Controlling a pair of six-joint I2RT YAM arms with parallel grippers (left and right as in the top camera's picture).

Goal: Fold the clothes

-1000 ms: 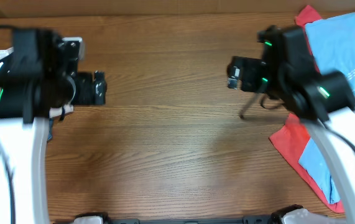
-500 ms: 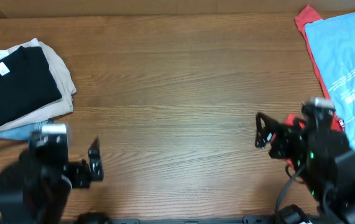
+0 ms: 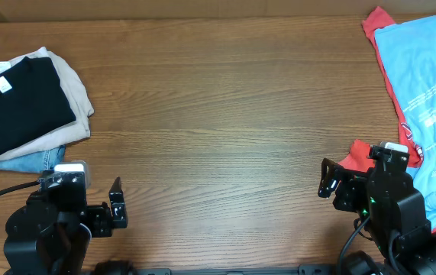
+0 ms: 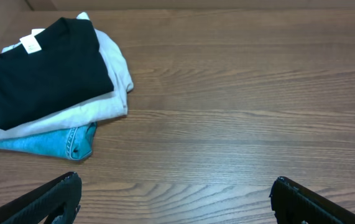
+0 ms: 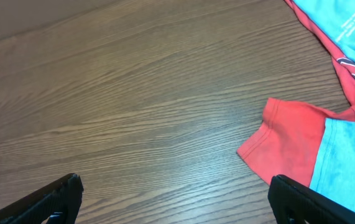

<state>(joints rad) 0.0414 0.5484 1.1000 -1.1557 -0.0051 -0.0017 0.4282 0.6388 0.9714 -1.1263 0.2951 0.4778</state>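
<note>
Wooden table: left arm, right arm tucked at near edge, jaws wide, holding nothing.

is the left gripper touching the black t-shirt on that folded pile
Apart. The left wrist view shows a stretch of table between the open left gripper at the bottom edge and the black T-shirt.

Left fingers and right fingers both spread wide, gripping nothing.
</note>
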